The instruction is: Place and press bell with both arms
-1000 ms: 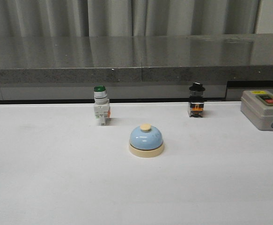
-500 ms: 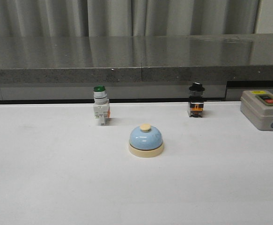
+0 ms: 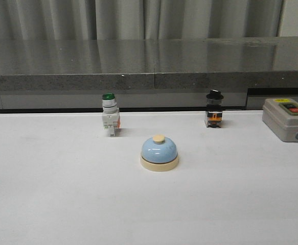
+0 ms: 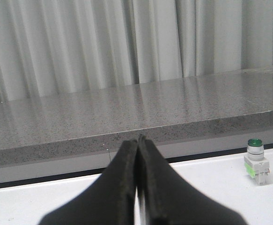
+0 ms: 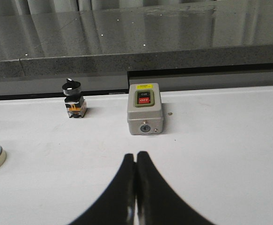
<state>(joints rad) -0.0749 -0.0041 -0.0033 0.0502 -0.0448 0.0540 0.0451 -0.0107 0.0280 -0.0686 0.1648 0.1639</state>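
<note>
Grey pleated curtains hang behind a dark speckled stone ledge [image 3: 149, 64] that runs along the far edge of the white tabletop [image 3: 62, 199]. From the front, four things stand on the tabletop. One small light-blue dome-shaped bell [image 3: 159, 153], with a cream round base and a cream button on top, sits near the middle, upright and apart from everything else. One white push-button switch with a green cap [image 3: 110, 114] stands near the far edge, left of the bell. One black-knobbed selector switch with an orange band [image 3: 214, 109] stands near the far edge, right of the bell. One grey box with a green and a red button [image 3: 287, 119] sits at the far right corner. No arm shows in this view.

From the left wrist, the black left gripper [image 4: 137, 140] has its fingers pressed together on nothing, with the green-capped switch beyond it below the ledge.

From the right wrist, the black right gripper [image 5: 135, 155] is likewise pressed together and empty. Beyond it stand the grey box and the selector switch, and one sliver of the bell's blue dome and cream base shows at the picture's edge.
</note>
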